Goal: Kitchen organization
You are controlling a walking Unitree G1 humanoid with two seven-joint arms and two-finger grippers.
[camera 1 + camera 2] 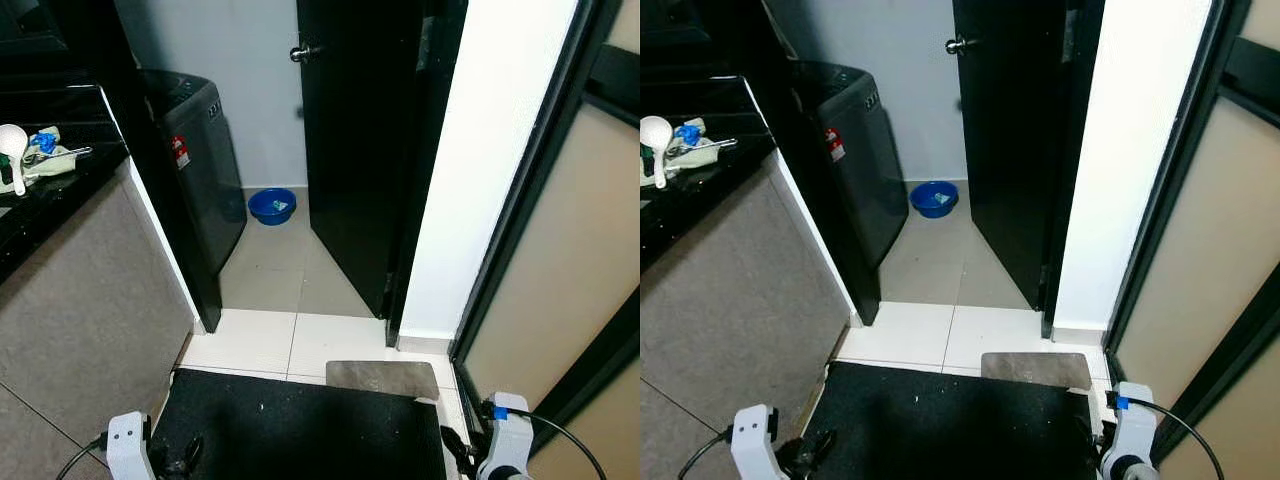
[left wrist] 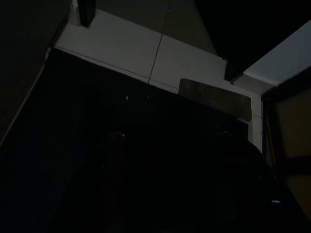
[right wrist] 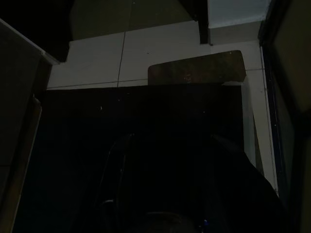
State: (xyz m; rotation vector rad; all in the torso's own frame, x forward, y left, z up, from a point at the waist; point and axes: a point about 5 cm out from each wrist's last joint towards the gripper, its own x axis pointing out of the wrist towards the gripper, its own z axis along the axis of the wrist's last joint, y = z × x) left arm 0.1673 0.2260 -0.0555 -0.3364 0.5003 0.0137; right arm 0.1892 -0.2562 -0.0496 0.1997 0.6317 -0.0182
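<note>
both arms hang idle over a black mat (image 1: 300,430); left tool (image 1: 185,455) and right tool (image 1: 455,450): cannot tell if open. washing machine (image 1: 195,170) and blue basin (image 1: 272,206) ahead, black door (image 1: 350,150) ajar, white ladle (image 1: 14,150) on the counter (image 1: 45,200).

Looks like home, edge of kitchen opening onto utility nook. On my left, black glossy countertop (image 1: 55,190) over grey tiled cabinet face, with white ladle (image 1: 13,150) and cloth (image 1: 50,160) lying on top. Ahead, dark top-loading washing machine (image 1: 195,170) against pale wall, blue plastic basin (image 1: 272,206) on tiled floor just beside it. Black door (image 1: 350,140) with round knob stands ajar. Underfoot, black floor mat (image 1: 300,425), small grey mat (image 1: 382,378) touching its far edge
</note>
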